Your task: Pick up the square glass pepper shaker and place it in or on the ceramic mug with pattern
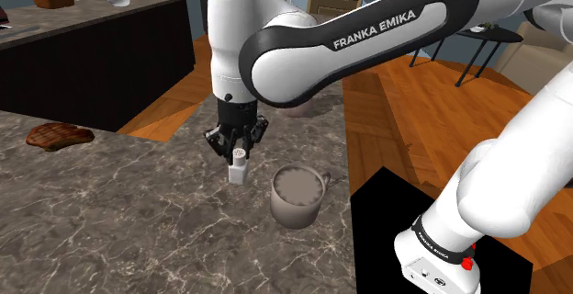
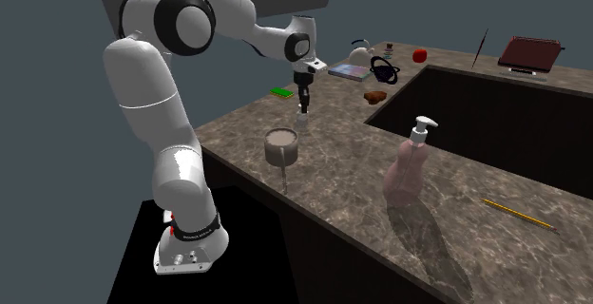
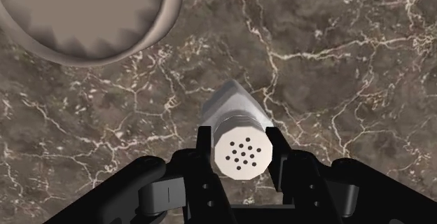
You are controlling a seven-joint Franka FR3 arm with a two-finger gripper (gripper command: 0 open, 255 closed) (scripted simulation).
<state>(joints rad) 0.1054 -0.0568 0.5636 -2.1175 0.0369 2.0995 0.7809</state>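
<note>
A small white square pepper shaker [image 1: 239, 165] with a perforated round cap [image 3: 242, 153] is clasped between my black fingers. My gripper [image 1: 237, 147] is shut on its top, and the shaker hangs just above the marble counter [image 1: 110, 219]. A grey-brown mug [image 1: 296, 196] with a handle stands close by, toward the shoulder view's right of the shaker. In the wrist view the mug's open rim [image 3: 91, 19] lies ahead of the gripper [image 3: 241, 145]. From the second exterior view, the gripper [image 2: 303, 104] and shaker [image 2: 303, 112] are just behind the mug [image 2: 280, 147].
A brown steak-like item [image 1: 59, 136] lies at the counter's far left edge in the shoulder view. A pink soap dispenser [image 2: 409, 164] and a pencil [image 2: 518, 214] sit further along the counter. A dark gap between the counters opens beyond. My stand [image 1: 432, 237] is at the shoulder view's lower right.
</note>
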